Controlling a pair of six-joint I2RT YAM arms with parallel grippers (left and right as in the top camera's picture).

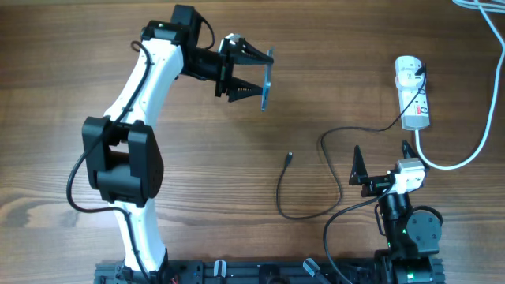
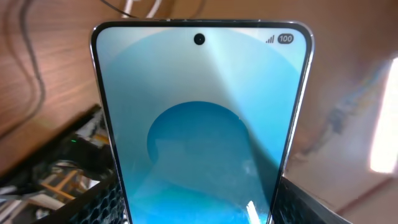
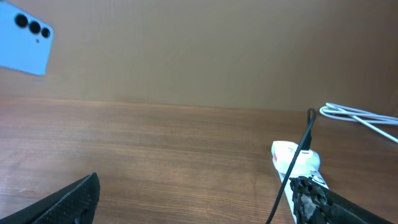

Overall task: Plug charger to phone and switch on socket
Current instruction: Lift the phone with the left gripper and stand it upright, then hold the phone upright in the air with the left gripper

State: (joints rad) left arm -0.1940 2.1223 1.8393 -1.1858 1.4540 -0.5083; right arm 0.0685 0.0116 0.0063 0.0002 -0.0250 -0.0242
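My left gripper [image 1: 251,76] is shut on the phone [image 1: 267,79] and holds it on edge, raised above the table at the upper middle. In the left wrist view the phone's cyan screen [image 2: 199,118] fills the frame between my fingers. The right wrist view shows its pale blue back [image 3: 23,36] at the top left. The charger's thin black cable [image 1: 341,197] loops on the table, its plug tip [image 1: 289,158] lying free near the centre. The cable runs from a black plug [image 1: 419,72] in the white socket [image 1: 414,99] at the right. My right gripper [image 1: 383,159] is open and empty, just below the socket [image 3: 292,155].
A thicker white cable [image 1: 473,150] runs from the socket's lower end round to the top right corner; it also shows in the right wrist view [image 3: 360,117]. The black rail of the arm bases [image 1: 268,272] lies along the front edge.
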